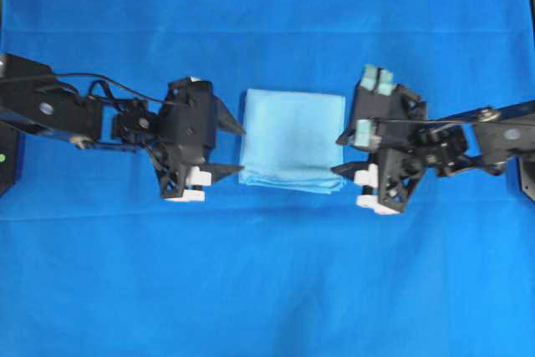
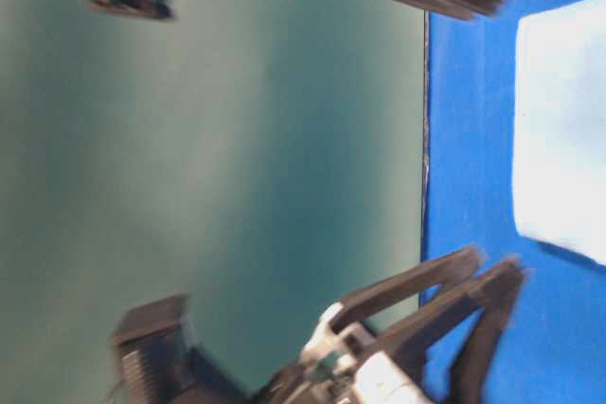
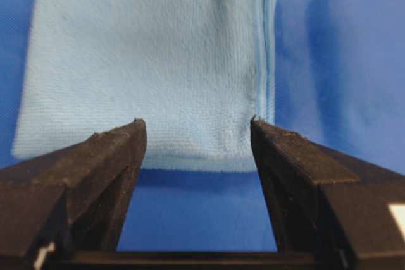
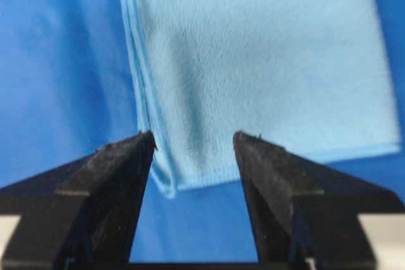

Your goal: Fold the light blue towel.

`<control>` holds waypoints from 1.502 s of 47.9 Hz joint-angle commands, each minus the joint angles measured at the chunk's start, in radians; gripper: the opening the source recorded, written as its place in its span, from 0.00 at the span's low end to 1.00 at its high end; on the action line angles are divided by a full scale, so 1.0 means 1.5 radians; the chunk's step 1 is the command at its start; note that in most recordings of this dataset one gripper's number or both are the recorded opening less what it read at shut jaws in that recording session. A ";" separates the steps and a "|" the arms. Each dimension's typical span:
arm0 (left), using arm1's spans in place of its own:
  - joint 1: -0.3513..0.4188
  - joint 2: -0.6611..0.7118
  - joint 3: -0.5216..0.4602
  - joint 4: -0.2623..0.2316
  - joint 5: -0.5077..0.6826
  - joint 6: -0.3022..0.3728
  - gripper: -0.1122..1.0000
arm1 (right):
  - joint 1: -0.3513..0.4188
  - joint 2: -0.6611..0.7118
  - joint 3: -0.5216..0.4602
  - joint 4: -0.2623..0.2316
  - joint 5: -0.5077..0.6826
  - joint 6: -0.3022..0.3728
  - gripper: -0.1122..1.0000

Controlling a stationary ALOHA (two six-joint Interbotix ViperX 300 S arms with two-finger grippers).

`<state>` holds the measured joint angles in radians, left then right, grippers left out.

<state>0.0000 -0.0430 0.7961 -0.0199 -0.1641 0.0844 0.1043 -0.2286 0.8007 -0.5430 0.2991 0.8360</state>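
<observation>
The light blue towel (image 1: 292, 140) lies flat in a folded, layered rectangle at the table's middle, its stacked hems along the near edge. My left gripper (image 1: 236, 150) hangs just off its left edge, open, nothing between the fingers. In the left wrist view the towel (image 3: 145, 61) sits beyond the open gripper (image 3: 197, 128). My right gripper (image 1: 340, 152) stands open at the towel's right edge, holding nothing. In the right wrist view the towel (image 4: 266, 61) shows a corner between and beyond the gripper (image 4: 194, 140). The table-level view shows the towel (image 2: 563, 120) as a pale patch.
A large royal-blue cloth (image 1: 267, 290) covers the whole table under the towel. Both black arms reach in from the left (image 1: 58, 110) and right (image 1: 485, 127) sides. A dark green wall (image 2: 237, 158) fills most of the table-level view.
</observation>
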 commanded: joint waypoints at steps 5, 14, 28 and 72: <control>-0.002 -0.115 0.018 -0.001 0.049 0.000 0.68 | 0.008 -0.099 -0.003 -0.006 0.056 -0.005 0.62; -0.001 -0.253 0.085 -0.001 0.055 0.002 0.67 | 0.008 -0.210 0.038 -0.040 0.082 -0.005 0.62; 0.015 -0.487 0.198 -0.001 0.067 0.002 0.67 | 0.008 -0.407 0.126 -0.083 0.088 -0.005 0.62; 0.044 -0.773 0.366 -0.001 0.142 -0.028 0.67 | -0.031 -0.644 0.343 -0.093 0.012 0.025 0.62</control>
<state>0.0614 -1.2103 1.3576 -0.0199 0.0522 0.0445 0.0583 -1.2011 1.3269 -0.6826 0.3267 0.8713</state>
